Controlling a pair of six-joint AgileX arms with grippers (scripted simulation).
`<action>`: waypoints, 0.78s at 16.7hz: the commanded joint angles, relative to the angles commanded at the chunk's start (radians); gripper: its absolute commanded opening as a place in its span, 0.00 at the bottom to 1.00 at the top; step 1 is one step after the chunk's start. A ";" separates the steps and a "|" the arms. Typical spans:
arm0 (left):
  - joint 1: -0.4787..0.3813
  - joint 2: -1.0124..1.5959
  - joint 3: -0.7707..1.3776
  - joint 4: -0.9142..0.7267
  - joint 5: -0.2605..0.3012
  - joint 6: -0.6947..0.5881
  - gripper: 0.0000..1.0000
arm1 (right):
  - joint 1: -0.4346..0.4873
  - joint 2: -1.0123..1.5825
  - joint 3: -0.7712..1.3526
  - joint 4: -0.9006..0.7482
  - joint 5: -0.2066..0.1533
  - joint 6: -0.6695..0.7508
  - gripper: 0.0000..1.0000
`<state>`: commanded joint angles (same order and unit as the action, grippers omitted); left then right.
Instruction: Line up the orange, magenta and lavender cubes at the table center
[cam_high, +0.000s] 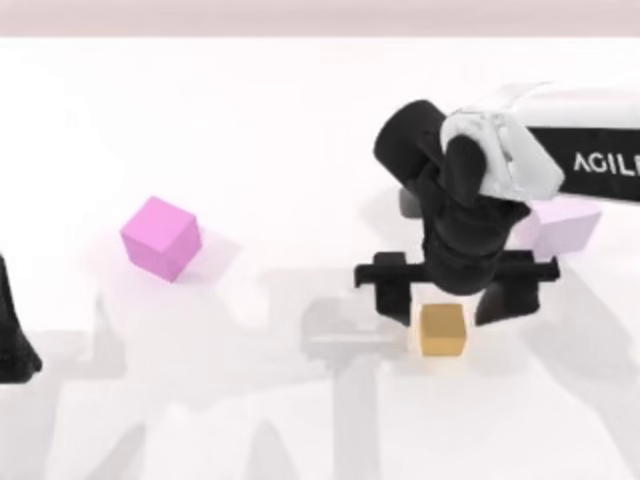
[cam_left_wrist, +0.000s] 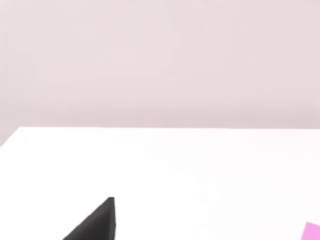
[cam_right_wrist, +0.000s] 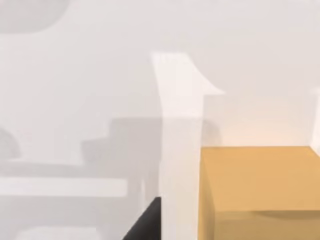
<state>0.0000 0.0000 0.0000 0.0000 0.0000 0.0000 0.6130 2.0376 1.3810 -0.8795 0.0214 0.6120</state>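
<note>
Right tool (cam_high: 446, 304) wide, fingers straddling the orange cube (cam_high: 442, 330) without touching it. Lavender cube (cam_high: 562, 226) up-right of the orange cube, partly under the arm; magenta cube (cam_high: 160, 237) well left of it. Left tool (cam_high: 15, 345) parked at the surface (cam_high: 300, 120) edge far left of orange cube — cannot tell its state.

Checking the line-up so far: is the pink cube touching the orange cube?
No, the pink cube sits alone at the table's left, far from the orange cube.
</note>
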 joint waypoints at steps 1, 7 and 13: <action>0.000 0.000 0.000 0.000 0.000 0.000 1.00 | 0.000 0.000 0.000 0.000 0.000 0.000 1.00; 0.000 0.000 0.000 0.000 0.000 0.000 1.00 | 0.000 0.000 0.000 0.000 0.000 0.000 1.00; 0.000 0.000 0.000 0.000 0.000 0.000 1.00 | 0.003 -0.023 0.055 -0.075 0.000 0.002 1.00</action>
<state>0.0000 0.0000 0.0000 0.0000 0.0000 0.0000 0.6158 2.0147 1.4356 -0.9543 0.0216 0.6138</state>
